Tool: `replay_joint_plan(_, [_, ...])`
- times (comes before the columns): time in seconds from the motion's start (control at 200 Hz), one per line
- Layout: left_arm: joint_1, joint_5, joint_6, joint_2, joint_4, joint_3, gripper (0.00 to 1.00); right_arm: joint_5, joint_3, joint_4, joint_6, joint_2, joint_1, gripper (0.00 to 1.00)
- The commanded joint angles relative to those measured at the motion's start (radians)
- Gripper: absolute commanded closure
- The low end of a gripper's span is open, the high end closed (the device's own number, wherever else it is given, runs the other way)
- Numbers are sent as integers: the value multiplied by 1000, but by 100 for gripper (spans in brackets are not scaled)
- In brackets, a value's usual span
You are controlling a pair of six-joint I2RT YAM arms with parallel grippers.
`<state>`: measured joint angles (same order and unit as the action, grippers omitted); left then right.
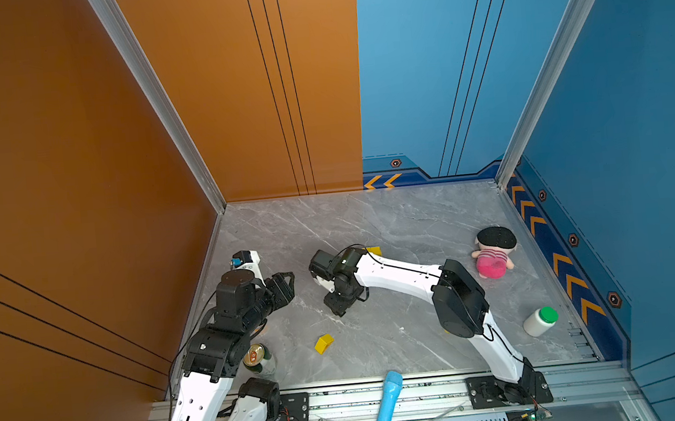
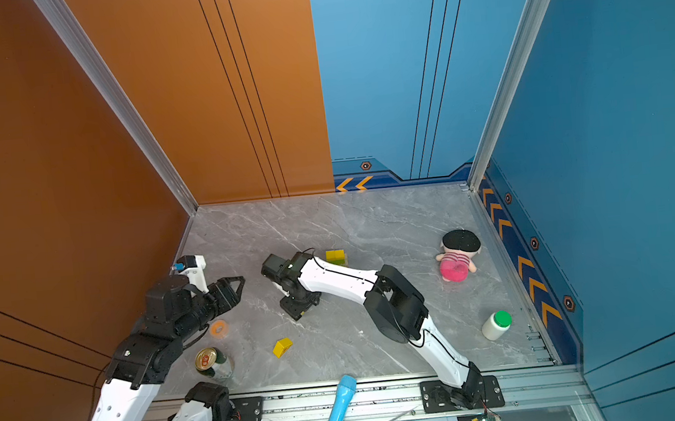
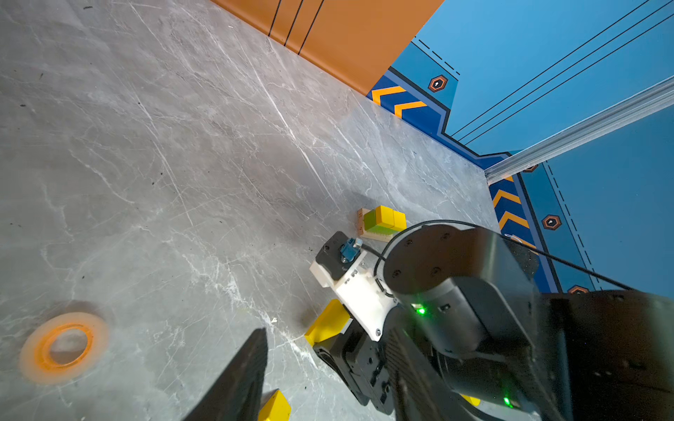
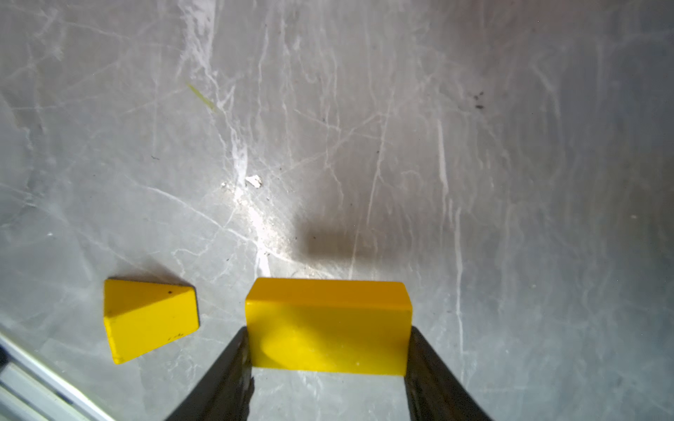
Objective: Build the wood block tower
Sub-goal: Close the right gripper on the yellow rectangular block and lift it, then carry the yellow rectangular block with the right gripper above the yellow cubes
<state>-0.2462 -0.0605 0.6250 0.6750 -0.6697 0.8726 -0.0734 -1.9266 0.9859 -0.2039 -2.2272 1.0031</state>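
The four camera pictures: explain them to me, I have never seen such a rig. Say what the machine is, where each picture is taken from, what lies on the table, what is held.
Two white robot arms stand at a grey table, each ending in a two-fingered gripper. Both top views look down from one camera head above; each wrist view rides on an arm. On the table lie a started tower of tan, green and yellow blocks, a loose yellow roof-shaped piece, a drink can, a tape roll, a plush doll and a white bottle. The right gripper clamps a yellow bar. The left gripper is open and empty.
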Motion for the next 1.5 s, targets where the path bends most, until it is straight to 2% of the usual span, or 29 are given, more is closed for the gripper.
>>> replay_joint_plan(0.0, [13, -1, -32, -6, 16, 28, 45, 24, -43, 73, -98, 69, -14, 47])
replay_joint_plan(0.425, [16, -26, -102, 68, 72, 37, 45, 107, -151, 200, -243, 78, -137, 47])
replay_joint_plan(0.806, [46, -110, -123, 144, 126, 42, 45, 141, -213, 203, -316, 44, -280, 48])
replay_joint_plan(0.941, [66, -128, -127, 157, 132, 43, 45, 152, -248, 202, -338, 12, -295, 48])
replay_joint_plan(0.976, [72, -134, -128, 161, 134, 42, 45, 154, -256, 202, -345, 5, -331, 48])
replay_joint_plan(1.492, [124, -196, -130, 203, 155, 37, 45, 155, -350, 195, -387, -104, -352, 47])
